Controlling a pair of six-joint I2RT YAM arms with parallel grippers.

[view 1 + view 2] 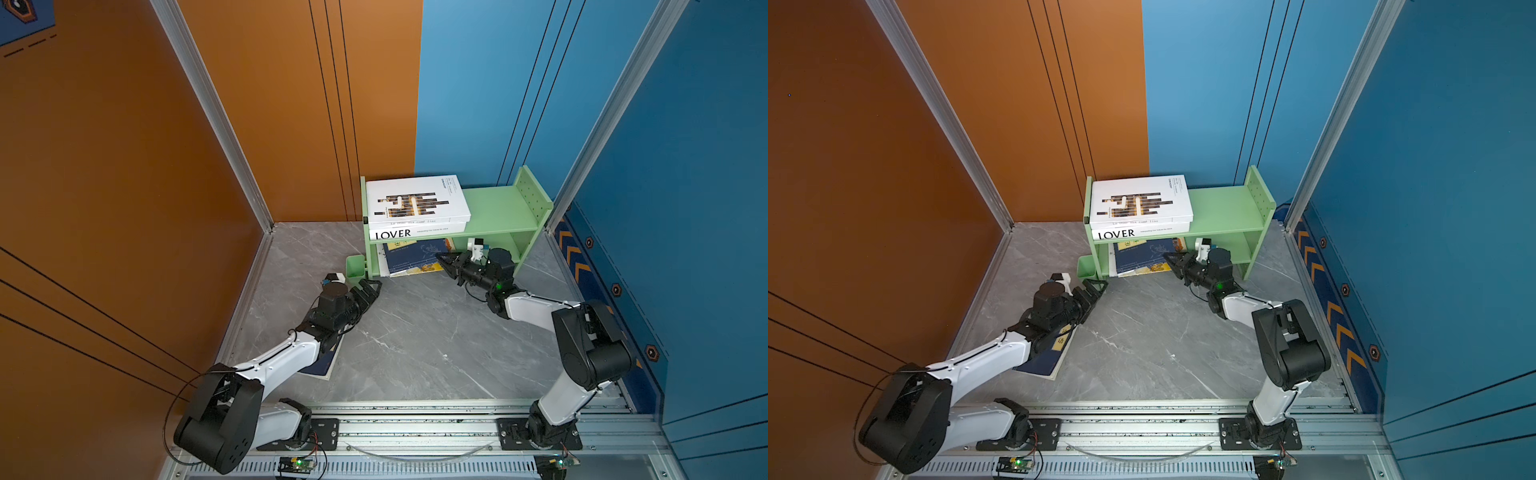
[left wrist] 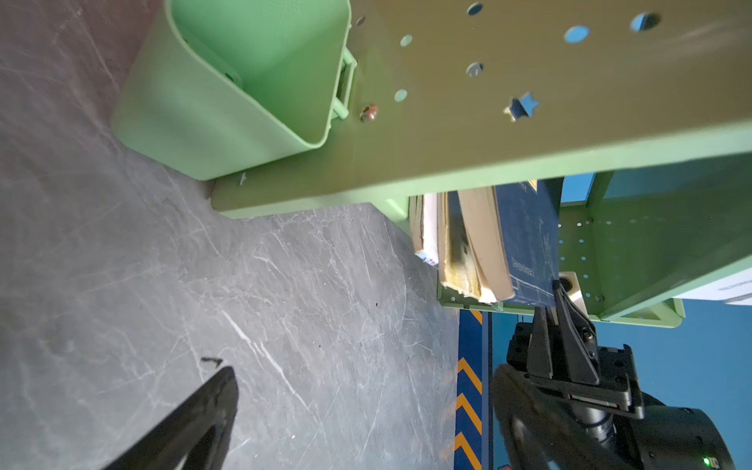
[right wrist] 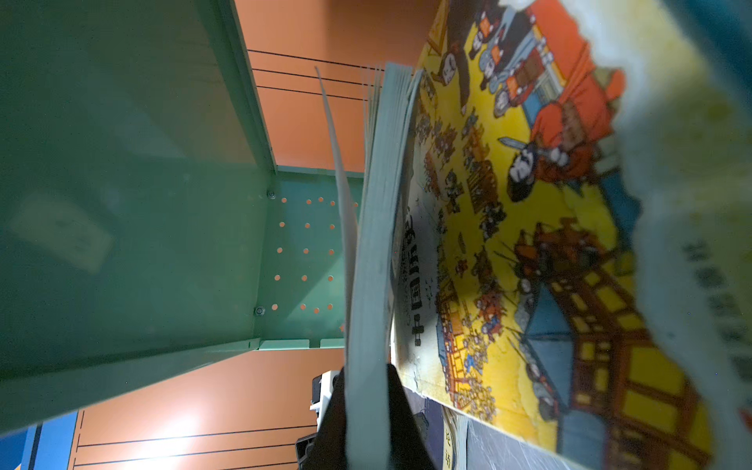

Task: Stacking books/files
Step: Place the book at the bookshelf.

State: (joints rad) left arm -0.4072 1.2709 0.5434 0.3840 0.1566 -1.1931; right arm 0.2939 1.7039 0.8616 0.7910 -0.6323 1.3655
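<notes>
Grip: right pincer (image 1: 442, 259) clamped on edge of leaning navy yellow-labelled book (image 1: 409, 253) in lower bay of pale-green metal shelf (image 1: 494, 203). Yellow illustrated Chinese picture book (image 3: 529, 244) leans just beside it. Left pincer (image 1: 372, 286) jaws apart, empty, above grey marbled surface (image 1: 415, 340) near shelf corner. Second navy book (image 1: 1044, 361) flat under left arm. White book with brown-black bars (image 1: 415, 199) atop thick white "LOVER" book (image 1: 415, 232) on upper board.

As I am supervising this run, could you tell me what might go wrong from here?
The right pincer pinches only an edge of the navy book in the green shelf, so it may slip or bend. The yellow picture book leans right beside it and could topple out.
</notes>
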